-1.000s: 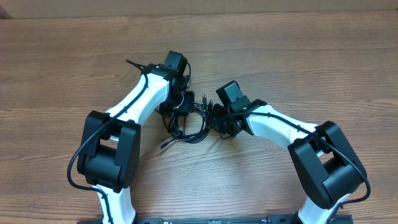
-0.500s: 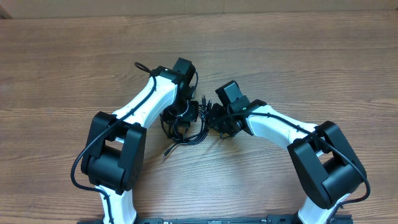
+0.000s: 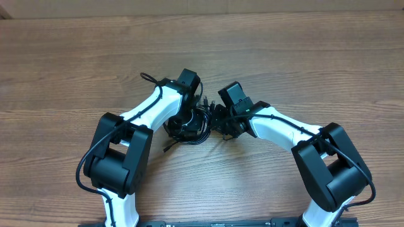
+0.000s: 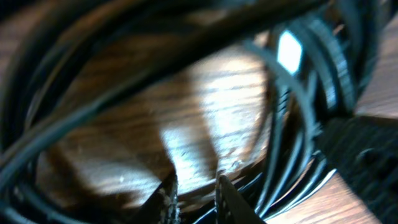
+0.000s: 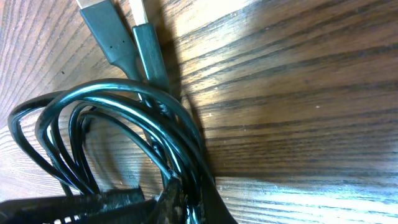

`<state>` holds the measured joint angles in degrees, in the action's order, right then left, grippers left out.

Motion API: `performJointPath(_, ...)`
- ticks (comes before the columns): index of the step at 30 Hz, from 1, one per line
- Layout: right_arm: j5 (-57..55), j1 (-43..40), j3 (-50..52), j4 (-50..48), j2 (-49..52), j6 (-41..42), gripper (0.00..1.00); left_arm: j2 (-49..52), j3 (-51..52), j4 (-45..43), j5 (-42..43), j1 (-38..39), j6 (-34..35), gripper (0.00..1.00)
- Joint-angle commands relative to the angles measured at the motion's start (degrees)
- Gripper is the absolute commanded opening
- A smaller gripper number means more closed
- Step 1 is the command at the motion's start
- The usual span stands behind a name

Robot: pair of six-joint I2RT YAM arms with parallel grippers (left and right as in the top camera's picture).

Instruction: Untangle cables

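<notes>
Right gripper (image 5: 177,200) is pressed together on the cables (image 5: 183,146). In its wrist view several glossy black strands curve in a bundle down into the closed fingertips, and the loops fan out to the left of the fingers over the wooden tabletop (image 5: 298,93). Beyond the fingertips, two dark plug ends (image 5: 109,34) lie side by side flat on the wood, their metal tips pointing away from the gripper. Left gripper (image 4: 196,198) has its fingertips a little apart, with a narrow gap between them. Its wrist view is blurred and very close: black strands arch over and around the fingers on all sides, and whether any strand sits inside the gap cannot be told. Seen from overhead, both grippers sit low on the same tangle, which lies on the tabletop between them, the left one over its left part and the right one at its right edge. One loose cable end (image 3: 169,147) trails out of the bundle on the near side of the left gripper, toward the arm bases.
</notes>
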<state>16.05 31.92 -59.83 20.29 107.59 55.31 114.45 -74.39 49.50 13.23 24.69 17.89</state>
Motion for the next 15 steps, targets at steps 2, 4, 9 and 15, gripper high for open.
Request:
performJointPath(2,-1.01,0.0,-0.15,-0.37,0.57,0.46,0.04,-0.48,-0.11,-0.76,1.81,0.46,0.2,0.22)
performJointPath(4,-0.98,0.0,-0.15,-0.31,0.57,0.44,0.04,-0.5,-2.08,0.98,1.7,0.44,0.04,0.24)
performJointPath(9,-0.39,0.0,-0.15,-0.46,0.57,0.44,0.04,-0.59,-9.79,7.58,0.09,0.39,-1.81,0.24)
performJointPath(15,11.13,-0.5,-0.2,-4.74,0.55,-0.46,0.1,-0.59,-16.94,14.34,-9.53,0.39,-1.81,0.18)
